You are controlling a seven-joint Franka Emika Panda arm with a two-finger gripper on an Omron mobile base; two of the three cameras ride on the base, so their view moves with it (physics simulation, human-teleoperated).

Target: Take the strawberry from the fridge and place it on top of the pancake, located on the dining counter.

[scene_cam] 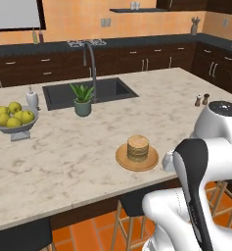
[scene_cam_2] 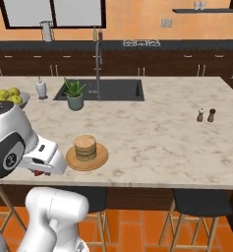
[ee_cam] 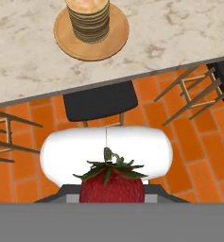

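Note:
The strawberry (ee_cam: 112, 182), bright red with green leaves, sits at the bottom of the hand view with my gripper (ee_cam: 112, 194) shut on it. In the right base view the gripper (scene_cam_2: 38, 172) hangs just off the near edge of the dining counter (scene_cam_2: 152, 133), a speck of red showing under the hand, left of the plate. The pancake (scene_cam: 138, 147) (scene_cam_2: 85, 147) (ee_cam: 89, 19) is a small golden-brown stack on a round tan plate (scene_cam: 122, 160) near the counter's front edge. It lies ahead of the gripper and apart from it. The fridge is out of view.
Stools (ee_cam: 101, 101) stand under the counter edge over an orange tiled floor. On the counter are a bowl of yellow-green fruit (scene_cam: 13, 117), a potted plant (scene_cam: 82, 100), a dark sink (scene_cam: 103, 90) with a curved tap, and two small shakers (scene_cam_2: 206, 115).

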